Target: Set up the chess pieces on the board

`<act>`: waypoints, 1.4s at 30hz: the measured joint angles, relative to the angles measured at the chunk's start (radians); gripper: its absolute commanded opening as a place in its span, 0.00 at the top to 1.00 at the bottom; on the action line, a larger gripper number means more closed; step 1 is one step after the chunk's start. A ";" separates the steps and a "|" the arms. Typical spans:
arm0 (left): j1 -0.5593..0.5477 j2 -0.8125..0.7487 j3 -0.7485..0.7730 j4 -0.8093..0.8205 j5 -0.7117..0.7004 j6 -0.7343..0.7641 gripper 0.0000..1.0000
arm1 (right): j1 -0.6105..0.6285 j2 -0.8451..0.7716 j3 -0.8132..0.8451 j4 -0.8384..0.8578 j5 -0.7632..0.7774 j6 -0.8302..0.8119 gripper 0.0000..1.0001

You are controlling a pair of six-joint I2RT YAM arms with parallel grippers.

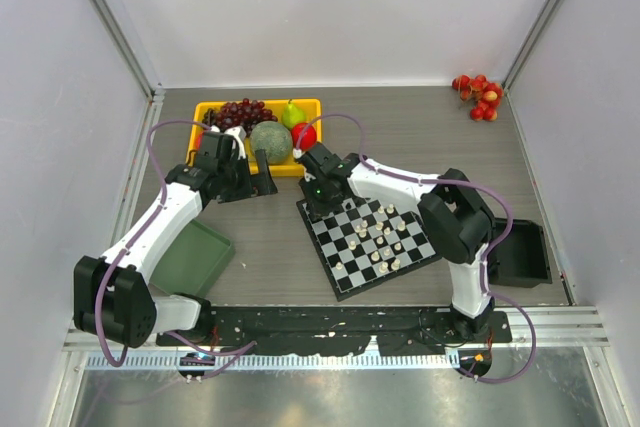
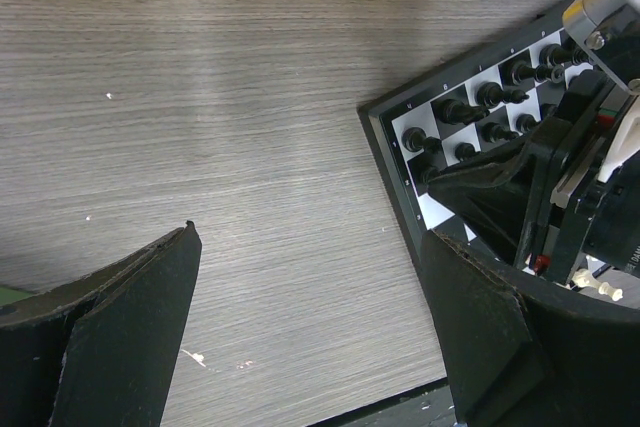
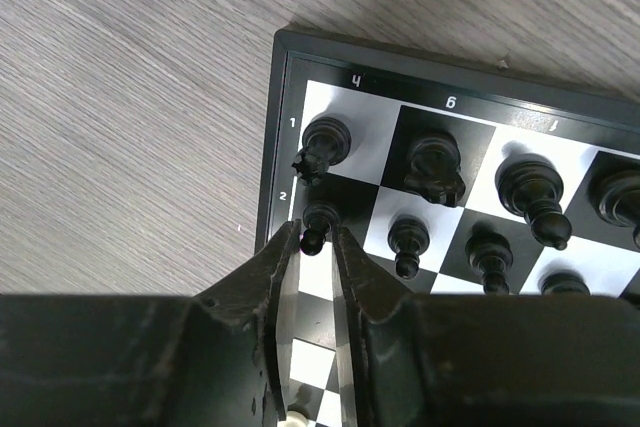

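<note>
Even, diffuse light is filling the overhead view, casting only soft shadows under the arms on the worktop (image 1: pixel 420 137). No glare is whitening the worktop near the upper left of the left wrist frame. The near tool (image 3: pixel 318 277) is blurring in the right wrist frame's lower half, while the board (image 3: pixel 460 117) is staying sharp.

- A robot test cell in a lab: plain white walls (image 1: pixel 330 7) close in a grey wood-grain table (image 1: pixel 420 137) on the left, right and far sides.
- Metal rails (image 1: pixel 540 322) run along the near edge.
- Staged props: a yellow tray (image 1: pixel 205 112) of fruit at the far side.
</note>
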 measured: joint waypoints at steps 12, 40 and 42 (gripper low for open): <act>0.000 0.000 0.000 0.000 0.000 0.000 0.01 | -0.002 -0.075 0.005 -0.022 -0.002 -0.014 0.53; 0.000 0.000 0.000 0.008 0.016 -0.023 0.01 | -0.369 -0.534 -0.494 -0.016 0.113 0.056 0.56; 0.000 0.000 0.000 0.008 0.016 -0.023 0.01 | -0.375 -0.520 -0.488 -0.010 0.114 0.055 0.60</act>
